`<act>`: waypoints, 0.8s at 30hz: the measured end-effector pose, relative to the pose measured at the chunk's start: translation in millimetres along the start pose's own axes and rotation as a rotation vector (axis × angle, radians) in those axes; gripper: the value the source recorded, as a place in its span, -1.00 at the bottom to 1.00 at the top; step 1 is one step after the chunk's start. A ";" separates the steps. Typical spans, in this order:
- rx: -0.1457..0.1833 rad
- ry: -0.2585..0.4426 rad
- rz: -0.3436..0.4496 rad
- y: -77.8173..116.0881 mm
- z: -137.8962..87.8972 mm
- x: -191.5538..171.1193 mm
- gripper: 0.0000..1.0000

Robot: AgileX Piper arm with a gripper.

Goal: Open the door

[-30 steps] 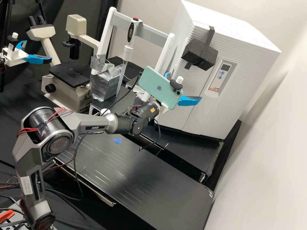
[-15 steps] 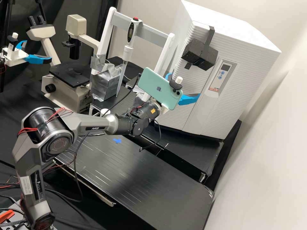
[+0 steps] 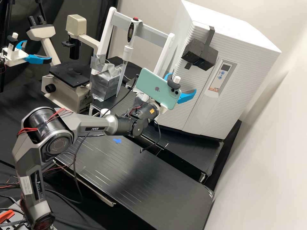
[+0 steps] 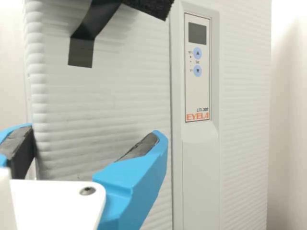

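The gripper is spread and empty; directly ahead of it stands the door, seemingly shut. Expect a heavy, rigid swing, perhaps with a seal resisting at first, and a ribbed, slightly slippery skin. Its side edge, between the fingers, looks the best hold, below the block.

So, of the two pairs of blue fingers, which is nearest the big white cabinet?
The fingers beside the mint-green phone, right by the cabinet's front. The other pair is much farther away, by the beige microscope.
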State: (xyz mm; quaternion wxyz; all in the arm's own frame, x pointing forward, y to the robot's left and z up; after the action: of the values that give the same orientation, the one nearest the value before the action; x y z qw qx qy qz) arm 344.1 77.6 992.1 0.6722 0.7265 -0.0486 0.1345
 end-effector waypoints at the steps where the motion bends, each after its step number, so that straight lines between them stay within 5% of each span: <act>1: -0.002 0.000 -0.002 -0.4 0.3 -0.2 -1.00; 24: -0.012 0.025 -0.021 -3.6 -0.6 -1.9 -1.00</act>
State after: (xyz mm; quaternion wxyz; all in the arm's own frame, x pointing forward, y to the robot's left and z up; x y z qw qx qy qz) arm 343.0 78.3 988.2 0.6783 0.7213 -0.0335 0.1361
